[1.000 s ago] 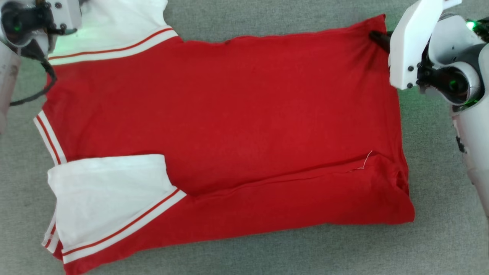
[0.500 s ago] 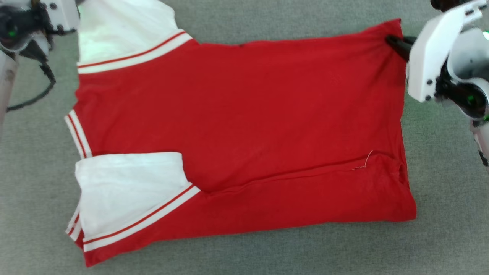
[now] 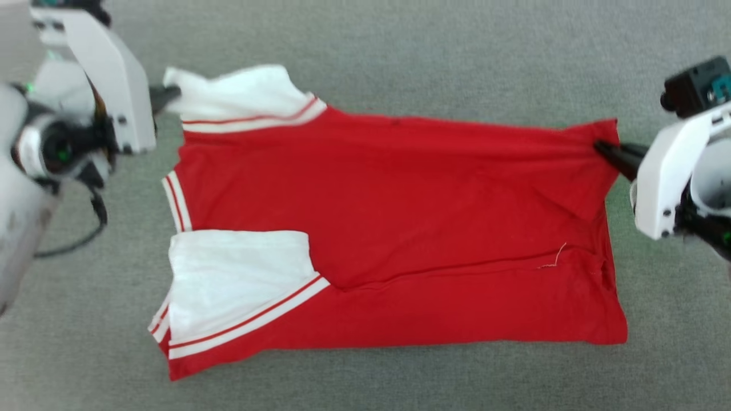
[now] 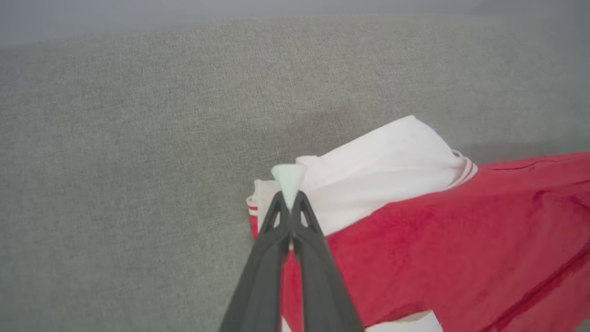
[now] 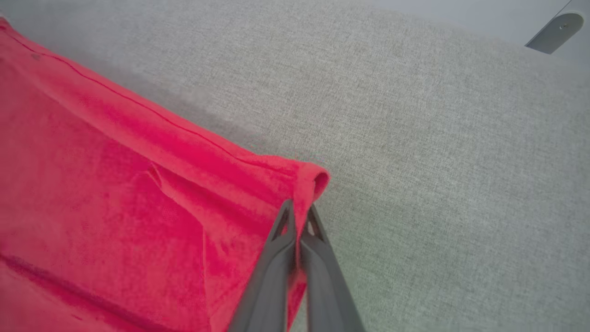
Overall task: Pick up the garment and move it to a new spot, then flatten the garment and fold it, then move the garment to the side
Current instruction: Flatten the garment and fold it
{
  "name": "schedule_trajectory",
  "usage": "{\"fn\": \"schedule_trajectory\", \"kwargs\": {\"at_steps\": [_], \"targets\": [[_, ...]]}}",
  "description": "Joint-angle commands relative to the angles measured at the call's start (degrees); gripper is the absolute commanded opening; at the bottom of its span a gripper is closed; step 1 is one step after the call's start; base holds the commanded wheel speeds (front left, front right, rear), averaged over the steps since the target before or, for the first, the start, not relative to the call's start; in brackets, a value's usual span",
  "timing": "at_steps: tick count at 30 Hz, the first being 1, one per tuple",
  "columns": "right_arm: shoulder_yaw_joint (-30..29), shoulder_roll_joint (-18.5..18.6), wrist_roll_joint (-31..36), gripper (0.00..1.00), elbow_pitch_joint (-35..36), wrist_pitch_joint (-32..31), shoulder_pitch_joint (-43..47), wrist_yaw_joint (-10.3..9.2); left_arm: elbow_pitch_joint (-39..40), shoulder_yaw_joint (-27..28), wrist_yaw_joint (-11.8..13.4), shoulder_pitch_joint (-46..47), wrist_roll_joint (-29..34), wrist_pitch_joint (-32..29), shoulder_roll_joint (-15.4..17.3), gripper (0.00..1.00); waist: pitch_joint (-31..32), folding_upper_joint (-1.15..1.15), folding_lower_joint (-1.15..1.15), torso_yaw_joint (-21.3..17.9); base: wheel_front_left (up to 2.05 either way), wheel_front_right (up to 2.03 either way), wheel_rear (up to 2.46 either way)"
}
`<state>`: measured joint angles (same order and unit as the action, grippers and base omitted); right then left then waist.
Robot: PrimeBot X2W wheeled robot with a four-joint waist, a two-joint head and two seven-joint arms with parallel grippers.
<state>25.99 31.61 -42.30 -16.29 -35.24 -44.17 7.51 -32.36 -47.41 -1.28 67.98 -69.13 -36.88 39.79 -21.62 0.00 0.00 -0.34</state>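
We take this for a bare robot test setup, though we cannot be sure: a wide bench (image 3: 400, 45) covered in plain grey woven fabric, a blank pale grey background (image 4: 184, 18) beyond its edge, and a grey metal bracket (image 5: 553, 31) past that edge.

No text, number, brand or sign can be read. The garment (image 3: 400, 194) lies with a plain red face up, its white parts edged in red stripes, and carries no legible print. The small teal patch on the dark module (image 3: 699, 85) at the right edge of the head view is too small to make out.
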Motion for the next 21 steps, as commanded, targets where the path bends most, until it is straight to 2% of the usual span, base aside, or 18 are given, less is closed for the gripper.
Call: {"fn": "schedule_trajectory", "kwargs": {"at_steps": [1, 6, 11, 12, 16, 21], "targets": [[-0.6, 0.8, -0.6, 0.00, 1.0, -0.2, 2.0, -0.04, 2.9, 0.3, 1.7, -2.7, -0.8, -0.2, 1.3, 0.00, 2.2, 0.00, 0.00, 1.5, 0.00, 0.00, 0.00], [-1.9, 2.4, -1.7, 0.00, 4.2, -0.6, 7.1, -0.04, 15.4, 0.8, 8.0, -10.9, -3.2, -0.3, 5.7, 0.00, 4.1, 0.00, 0.00, 2.3, 0.00, 0.00, 0.00], [-4.4, 2.5, -1.9, 0.00, 5.5, -1.3, 11.5, -0.04, 26.1, 1.1, 13.5, -18.8, -5.2, 0.5, 9.6, 0.00, 5.5, 0.00, 0.00, 2.8, 0.00, 0.00, 0.00], [-4.4, 2.5, -1.9, 0.00, 5.5, -1.3, 11.5, -0.04, 26.1, 1.1, 13.5, -18.8, -5.2, 0.5, 9.6, 0.00, 5.5, 0.00, 0.00, 2.8, 0.00, 0.00, 0.00], [-6.0, 1.7, -1.1, 0.00, 6.1, -2.5, 14.7, -0.04, 32.2, 0.9, 16.8, -24.3, -7.0, 1.3, 11.7, 0.00, 6.3, 0.00, 0.00, 2.9, 0.00, 0.00, 0.00], [-6.8, 0.7, -0.5, 0.00, 7.0, -4.2, 17.8, -0.04, 36.0, 0.5, 19.0, -29.1, -8.4, 2.2, 12.7, 0.00, 6.9, 0.00, 0.00, 3.1, 0.00, 0.00, 0.00]]}}
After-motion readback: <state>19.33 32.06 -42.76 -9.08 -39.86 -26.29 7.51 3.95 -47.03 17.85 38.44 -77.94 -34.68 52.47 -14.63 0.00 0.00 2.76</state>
